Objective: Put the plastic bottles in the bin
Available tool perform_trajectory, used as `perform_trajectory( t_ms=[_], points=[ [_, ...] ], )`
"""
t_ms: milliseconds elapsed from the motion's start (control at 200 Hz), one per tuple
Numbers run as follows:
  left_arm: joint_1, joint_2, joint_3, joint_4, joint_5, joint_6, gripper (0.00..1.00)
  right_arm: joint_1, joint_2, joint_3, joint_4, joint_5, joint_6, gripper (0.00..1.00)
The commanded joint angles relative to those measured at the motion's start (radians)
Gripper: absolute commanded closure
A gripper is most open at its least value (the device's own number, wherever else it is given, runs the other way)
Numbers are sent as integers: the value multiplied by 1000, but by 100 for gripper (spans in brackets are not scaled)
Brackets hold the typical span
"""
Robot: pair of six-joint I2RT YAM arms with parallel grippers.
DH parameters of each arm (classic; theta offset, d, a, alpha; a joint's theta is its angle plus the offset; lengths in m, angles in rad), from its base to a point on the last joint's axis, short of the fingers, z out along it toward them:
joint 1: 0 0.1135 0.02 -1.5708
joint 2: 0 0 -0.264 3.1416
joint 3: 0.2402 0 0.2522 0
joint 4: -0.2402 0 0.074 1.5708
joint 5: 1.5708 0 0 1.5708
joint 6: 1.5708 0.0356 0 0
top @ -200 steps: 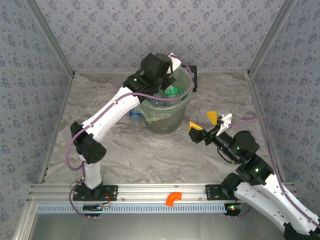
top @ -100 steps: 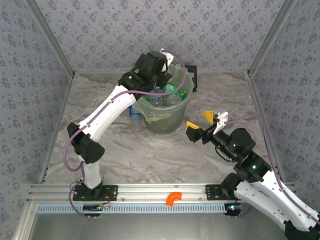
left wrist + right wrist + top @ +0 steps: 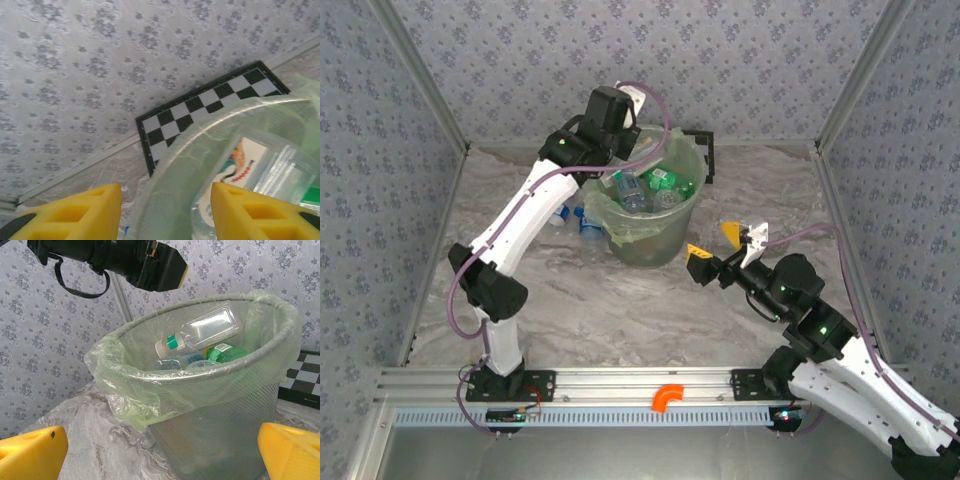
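Top external view: two arms work a marbled table [image 3: 570, 300] inside papered walls.
Loose bottles: two lie on the table at the bin's nine o'clock. The blue-capped bottle [image 3: 560, 213] is a little apart from the bin, and the blue-labelled bottle [image 3: 589, 223] is just beside its wall.
Left gripper [image 3: 166, 210]: it is raised over the bin's rim at about eleven o'clock, with its yellow fingers apart and nothing between them.
Bin [image 3: 655, 235]: it stands upright toward the table's twelve o'clock, with a green bag [image 3: 125, 390] folded over its rim.
Bottles inside: there are several. A clear bottle [image 3: 200, 335] lies on top with a green bottle [image 3: 227, 352] under it, and the full count is hidden.
Checkerboard [image 3: 200, 112]: it stands behind the bin at about one o'clock, by the back wall.
Right gripper [image 3: 715, 246]: it sits at the bin's four o'clock, apart from the bin and facing it, with its jaws wide and empty.
Step in hand: this looks like the gap between a drop and the next pickup, since neither gripper carries anything and two bottles are not yet binned.
Next move: the left arm is the nearer one. It would need to come down to nine o'clock and set its open fingers across a bottle's body. The blue-labelled bottle lies tight to the bin, so one finger has little room there, and a round bottle may roll when nudged.
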State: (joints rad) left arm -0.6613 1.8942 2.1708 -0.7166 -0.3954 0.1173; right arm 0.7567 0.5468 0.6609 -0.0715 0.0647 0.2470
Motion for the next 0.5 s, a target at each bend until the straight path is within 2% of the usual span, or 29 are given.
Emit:
perform_trajectory(
  t_ms=[0, 95, 265, 495],
  points=[
    [-3, 53, 56, -32, 70, -20, 50, 7, -3, 36, 25, 21, -6, 1],
    [-7, 94, 90, -75, 115, -19, 53, 10, -2, 34, 20, 24, -6, 1],
    [-11, 140, 101, -117, 104, -12, 53, 11, -5, 31, 14, 31, -8, 1],
    [-9, 152, 94, -147, 15, -10, 49, 11, -8, 29, 12, 34, -9, 0]
  ],
)
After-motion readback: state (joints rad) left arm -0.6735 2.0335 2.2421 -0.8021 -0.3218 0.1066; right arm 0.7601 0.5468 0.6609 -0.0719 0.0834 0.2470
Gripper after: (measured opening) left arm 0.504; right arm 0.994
